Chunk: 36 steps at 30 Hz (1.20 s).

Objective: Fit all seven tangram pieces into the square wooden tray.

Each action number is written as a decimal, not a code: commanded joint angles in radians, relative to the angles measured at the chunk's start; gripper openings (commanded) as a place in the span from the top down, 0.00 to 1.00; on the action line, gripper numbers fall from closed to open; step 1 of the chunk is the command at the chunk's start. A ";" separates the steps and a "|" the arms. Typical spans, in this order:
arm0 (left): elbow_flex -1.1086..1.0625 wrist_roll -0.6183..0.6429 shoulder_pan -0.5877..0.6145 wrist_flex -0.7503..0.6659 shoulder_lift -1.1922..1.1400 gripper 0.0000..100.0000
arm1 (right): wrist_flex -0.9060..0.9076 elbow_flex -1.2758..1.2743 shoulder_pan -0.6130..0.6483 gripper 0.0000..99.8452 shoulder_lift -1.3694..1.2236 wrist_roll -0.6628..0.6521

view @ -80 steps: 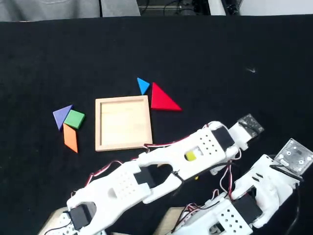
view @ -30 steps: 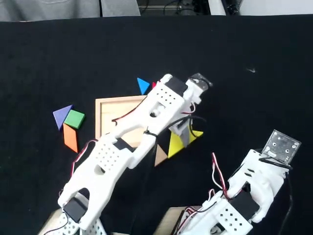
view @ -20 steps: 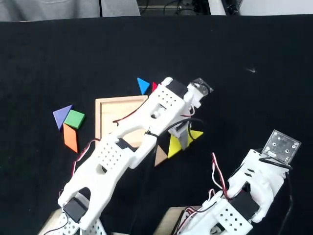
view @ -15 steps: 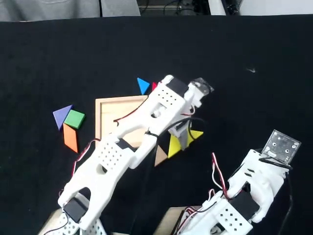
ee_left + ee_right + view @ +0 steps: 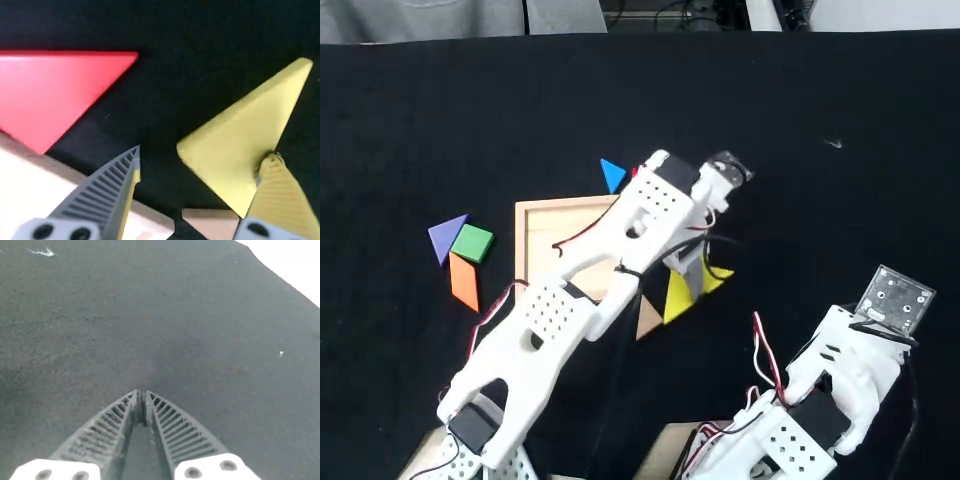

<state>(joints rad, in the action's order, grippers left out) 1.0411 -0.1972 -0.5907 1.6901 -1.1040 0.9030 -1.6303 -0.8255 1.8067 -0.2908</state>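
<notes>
The square wooden tray (image 5: 521,256) lies empty at centre left, its right part hidden under my left arm. My left gripper (image 5: 204,154) hangs open low over the cloth just right of the tray. The yellow triangle (image 5: 245,145) lies between its fingers, one fingertip (image 5: 272,165) at the triangle's edge. The red triangle (image 5: 50,90) lies beside it, apart from the fingers. From above I see the yellow triangle (image 5: 677,292), a tan triangle (image 5: 647,320) and my left gripper (image 5: 692,272). My right gripper (image 5: 141,396) is shut over bare black cloth.
A small blue triangle (image 5: 612,175) lies behind the tray. A purple triangle (image 5: 445,236), a green square (image 5: 473,242) and an orange parallelogram (image 5: 464,282) sit left of the tray. My right arm (image 5: 840,385) stands at the lower right.
My left arm has swung from the lower right to the tray's right edge, uncovering the yellow and tan pieces. Over the last second it barely shifted. The right arm drew back slightly.
</notes>
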 commanded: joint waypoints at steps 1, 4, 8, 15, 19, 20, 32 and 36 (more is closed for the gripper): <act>0.071 -0.008 -0.021 -0.002 -0.018 0.64 | 0.006 0.008 0.012 0.99 0.096 -0.011; 0.116 -0.008 -0.022 0.003 -0.043 0.64 | 0.006 0.008 0.012 0.99 0.096 -0.009; 0.140 -0.008 -0.022 0.003 -0.058 0.64 | 0.006 0.008 0.012 0.99 0.096 -0.011; 0.223 -0.008 -0.016 0.071 -0.048 0.64 | 0.006 0.008 0.012 0.99 0.096 -0.011; 0.266 -0.008 0.001 0.071 -0.049 0.64 | 0.006 0.008 0.012 0.99 0.096 -0.011; 0.265 -0.008 0.001 0.071 -0.054 0.64 | 0.006 0.008 0.012 0.99 0.096 -0.011; 0.139 -0.057 0.013 0.068 -0.060 0.64 | 0.006 0.008 0.012 0.99 0.096 -0.011; 0.139 -0.057 0.019 0.066 -0.060 0.64 | 0.006 0.008 0.012 0.99 0.096 -0.011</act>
<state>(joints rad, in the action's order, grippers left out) 1.1730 -0.2417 -0.5877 1.7499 -1.1745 0.9030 -1.6303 -0.8255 1.8067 -0.2908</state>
